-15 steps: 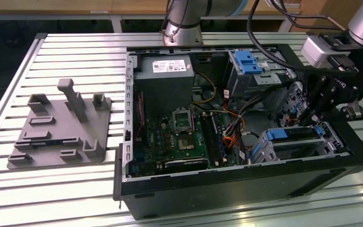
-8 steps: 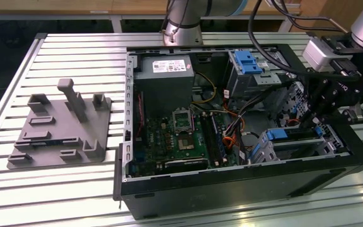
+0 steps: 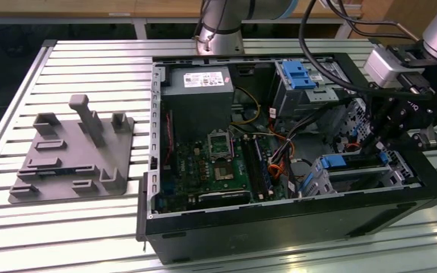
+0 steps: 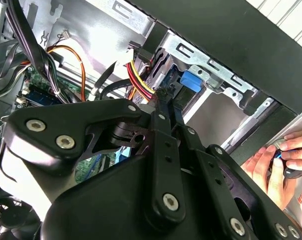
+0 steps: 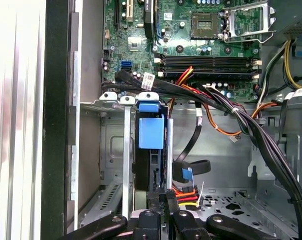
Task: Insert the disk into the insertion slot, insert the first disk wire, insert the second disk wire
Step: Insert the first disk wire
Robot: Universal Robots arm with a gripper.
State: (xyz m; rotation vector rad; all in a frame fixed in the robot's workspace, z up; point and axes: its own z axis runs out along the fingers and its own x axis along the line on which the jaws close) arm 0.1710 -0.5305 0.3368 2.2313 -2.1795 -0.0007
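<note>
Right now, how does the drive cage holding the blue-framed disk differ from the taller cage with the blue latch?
The insertion slot sits at the exterior view's lower right; the taller cage stands higher up. The insertion slot holds the disk in its blue carrier; the taller cage bears a blue latch on top. The hand hangs by the insertion slot, away from the taller cage. Both are silver-grey sheet metal.
</note>
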